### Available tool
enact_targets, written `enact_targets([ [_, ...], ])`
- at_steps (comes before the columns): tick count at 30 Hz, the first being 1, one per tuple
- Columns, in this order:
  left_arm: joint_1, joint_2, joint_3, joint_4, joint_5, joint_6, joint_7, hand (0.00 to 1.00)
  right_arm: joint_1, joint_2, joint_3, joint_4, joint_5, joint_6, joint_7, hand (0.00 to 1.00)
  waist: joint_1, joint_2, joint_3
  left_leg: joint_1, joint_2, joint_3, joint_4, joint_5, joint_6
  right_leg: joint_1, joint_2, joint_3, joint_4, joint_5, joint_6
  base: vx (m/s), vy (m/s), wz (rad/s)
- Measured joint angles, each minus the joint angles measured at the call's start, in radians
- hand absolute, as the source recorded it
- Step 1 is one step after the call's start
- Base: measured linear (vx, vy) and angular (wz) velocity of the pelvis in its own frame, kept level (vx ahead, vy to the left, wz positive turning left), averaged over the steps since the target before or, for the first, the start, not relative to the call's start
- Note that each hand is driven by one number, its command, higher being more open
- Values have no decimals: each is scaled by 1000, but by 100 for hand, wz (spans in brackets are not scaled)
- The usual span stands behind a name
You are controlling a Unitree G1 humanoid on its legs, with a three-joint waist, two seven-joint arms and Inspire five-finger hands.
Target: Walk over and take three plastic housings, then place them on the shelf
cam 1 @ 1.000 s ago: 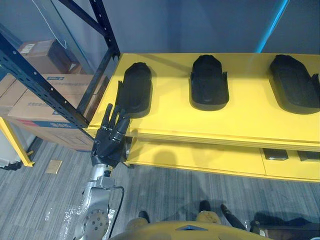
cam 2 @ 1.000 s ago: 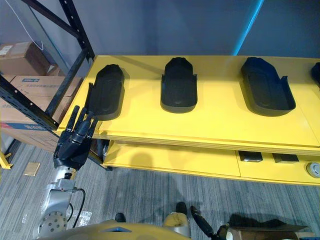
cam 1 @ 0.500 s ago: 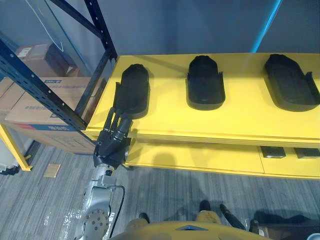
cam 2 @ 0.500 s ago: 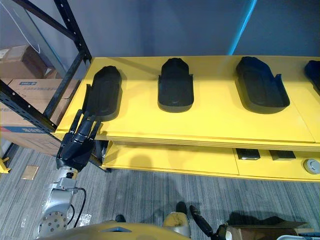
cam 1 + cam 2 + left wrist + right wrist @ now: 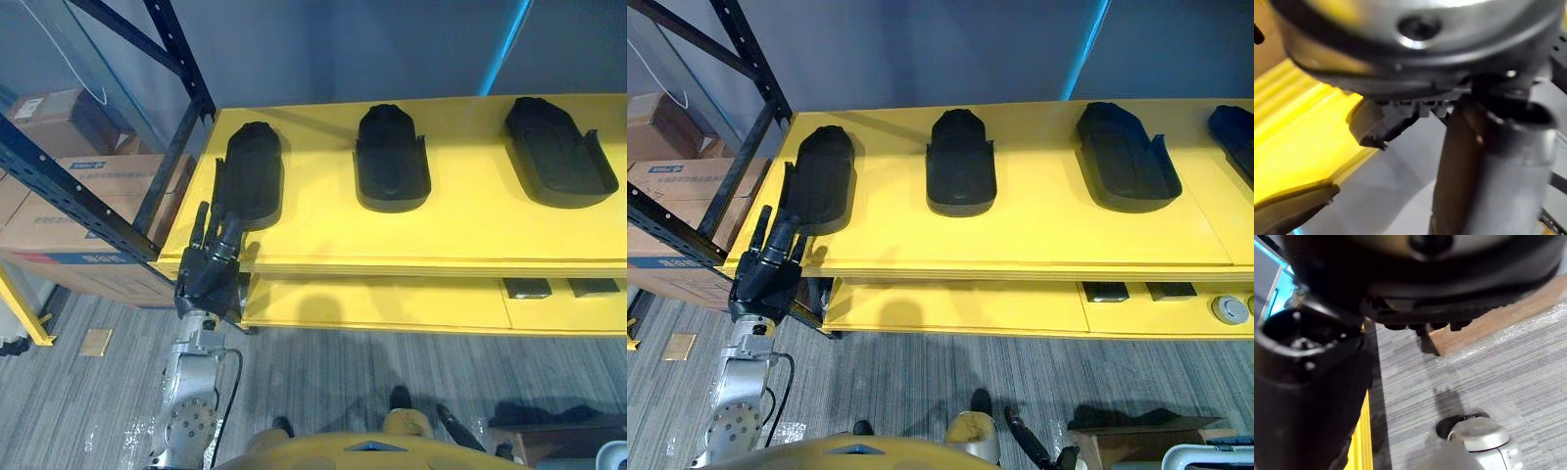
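Hovering at the front-left corner of the yellow top point(image 5: 470, 230), the L hand point(image 5: 206, 279) is holding its fingers point(image 5: 225, 240) straight and slightly spread, gripping nothing. The tips are pointing at the near end of the left housing point(image 5: 250, 176), just beside it; can't tell if they're touching. That housing is lying flat near the top's left edge, running front to back. The mid housing point(image 5: 391, 162) is lying well apart to its right, the right housing point(image 5: 556, 152) farther right again and angled a bit, and a 4th housing point(image 5: 1234, 127) is peeking in at the far right edge. All are resting on the top. Below, a lower yellow tier point(image 5: 372, 299) is sticking out toward the robot, w/ two small dark items point(image 5: 527, 287) and a round pale thing point(image 5: 1229, 308) lying on its right part. A dark blue rack point(image 5: 98, 196) is standing at left w/ cardboard boxes point(image 5: 59, 211) behind it. The R hand point(image 5: 1415, 279) is showing as a dark bulk over grey carpet point(image 5: 1488, 382) in its wrist view — can't tell its state.
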Motion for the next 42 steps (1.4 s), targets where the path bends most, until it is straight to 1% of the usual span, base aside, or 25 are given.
enact_targets([
  [3, -40, -3, 7, 0, 3, -3, 28, 100, 1, 0, -3, -7, -1, 0, 1, 100, 1, -3, 24, 5, 2, 11, 20, -15, 1, 0, 0, 15, 10, -3, 0, -6, 9, -12],
  [6, -55, -8, 17, 0, 4, -4, 43, 100, 3, 0, -14, -7, -2, 5, 2, 100, -10, -6, 27, -2, 2, 13, 33, -24, 2, -1, -3, 18, 11, -4, 1, -4, 4, -2],
  [9, -64, -9, 21, 0, 4, -4, 57, 100, 4, 0, -26, -7, -36, 5, 3, 100, -20, -8, 33, -4, 3, 19, 41, -31, 2, -14, -4, 27, 30, -13, 2, 2, 1, -5],
  [14, -84, -14, 24, 0, 4, -4, 58, 100, 6, 1, -28, -15, -37, 5, 4, 100, -22, -7, 51, -4, 5, 25, 64, -46, 3, -15, -5, 38, 43, -20, 4, -3, 1, -5],
  [16, -84, -15, 24, 0, 8, -4, 39, 100, 5, 3, -30, -16, -38, 5, 4, 100, -22, -7, 51, -4, 4, 25, 66, -48, 3, -15, -6, 38, 44, -20, 4, 0, 0, 0],
  [18, -83, -15, 24, 0, 21, -4, -2, 100, 5, 5, -33, -16, -38, 5, 5, 100, -19, -7, 51, -4, 4, 24, 66, -48, 4, -14, -7, 37, 44, -21, 4, 0, 0, 0],
  [20, -81, -14, 24, -3, 124, -10, -69, 100, 5, 5, -41, -16, -51, 4, 10, 100, -13, -5, 50, -3, 2, 20, 66, -48, 4, -10, -9, 34, 44, -22, 6, 1, -3, 5],
  [21, -79, -13, 23, -5, 155, -15, -88, 100, 6, 5, -42, -16, -69, 3, 14, 100, -12, -5, 50, -3, 2, 18, 66, -48, 4, -8, -9, 32, 44, -23, 6, 0, -3, 8],
  [22, -77, -10, 16, -14, 199, -30, -122, 100, 6, 5, -42, -16, -80, -1, 25, 100, -11, -4, 50, -1, 1, 15, 66, -48, 4, -4, -10, 28, 43, -24, 7, 0, -4, 10],
  [24, -71, -4, 7, -48, 238, -46, -197, 100, 6, 6, -41, -15, -114, -11, 34, 100, -4, -2, 49, 3, 1, 10, 65, -48, 4, 5, -11, 22, 42, -25, 8, 0, -4, 8],
  [25, -71, 7, -6, -77, 261, -61, -252, 100, 5, 6, -39, -15, -114, -25, 40, 100, 5, -1, 48, 10, 0, 9, 63, -48, 5, 11, -11, 21, 41, -25, 8, 0, 0, 0],
  [26, -72, 14, -14, -89, 278, -71, -288, 100, 4, 6, -39, -15, -114, -29, 42, 100, 6, 0, 48, 13, 0, 8, 62, -48, 5, 17, -11, 18, 40, -26, 9, -2, -6, 8],
  [27, -73, 35, -38, -119, 283, -76, -359, 100, 3, 6, -39, -15, -114, -41, 42, 100, 10, 5, 40, 16, 0, 3, 59, -48, 5, 23, -12, 12, 38, -27, 10, 1, -4, 9],
  [28, -78, 59, -74, -146, 283, -77, -422, 100, 0, 4, -39, -15, -114, -51, 42, 100, 19, 12, 29, 17, -2, 2, 54, -46, 5, 25, -12, 11, 35, -27, 10, 3, -3, 8],
  [29, -85, 70, -93, -154, 283, -75, -456, 100, -3, 3, -39, -14, -113, -54, 42, 100, 23, 16, 25, 21, -2, 2, 50, -44, 5, 29, -12, 10, 32, -26, 10, 14, -2, 4],
  [30, -107, 88, -140, -158, 291, -66, -528, 100, -11, 1, -37, -11, -113, -57, 43, 100, 29, 22, 21, 32, -3, 1, 44, -42, 5, 44, -12, 5, 22, -24, 13, 5, -9, 8],
  [31, -134, 102, -194, -157, 320, -38, -589, 100, -21, -4, -35, -6, -113, -57, 45, 100, 29, 23, 8, 33, -3, -3, 41, -42, 4, 50, -12, -2, 19, -24, 13, 13, -8, 8],
  [32, -163, 124, -255, -154, 343, 5, -643, 100, -36, -9, -35, 0, -112, -56, 47, 100, 29, 29, -7, 41, -4, -2, 32, -37, 3, 55, -12, -3, 15, -24, 13, 15, -4, 5],
  [33, -182, 135, -287, -153, 357, 38, -670, 100, -43, -11, -35, 1, -112, -56, 50, 100, 29, 30, -10, 47, -4, 0, 27, -36, 2, 59, -11, -2, 13, -24, 13, 0, 0, 0],
  [35, -254, 183, -416, -103, 398, 140, -745, 100, -74, -39, 5, 10, -112, -43, 72, 100, 20, 36, -17, 76, -5, 4, 9, -30, 0, 82, -9, -4, -2, -19, 10, 4, -5, -7],
  [36, -272, 192, -447, -82, 409, 176, -764, 100, -83, -46, 13, 11, -112, -38, 81, 100, 14, 36, -17, 84, -5, 5, 5, -29, 0, 90, -8, -5, -9, -16, 10, -11, -9, -10],
  [37, -291, 202, -497, -36, 427, 240, -797, 100, -103, -55, 28, 13, -112, -32, 92, 100, 2, 38, -19, 94, -5, 11, -8, -23, -1, 94, -6, -6, -16, -13, 8, -19, -11, -11],
  [38, -300, 205, -536, 17, 438, 304, -815, 100, -121, -58, 35, 21, -109, -26, 97, 100, -4, 37, -19, 101, -5, 15, -21, -16, -2, 93, -4, -4, -20, -9, 6, -27, -15, -9],
  [40, -310, 210, -584, 109, 467, 369, -819, 100, -136, -65, 42, 47, -105, -14, 113, 100, -4, 33, -20, 101, -4, 15, -29, -9, -4, 93, 0, -5, -30, -4, 5, -14, -9, -2],
  [42, -307, 221, -615, 184, 535, 407, -790, 100, -136, -67, 42, 63, -103, 3, 117, 100, -3, 27, -21, 103, -4, 11, -41, 0, -4, 93, 1, -11, -30, -4, 5, -21, -17, 6],
])
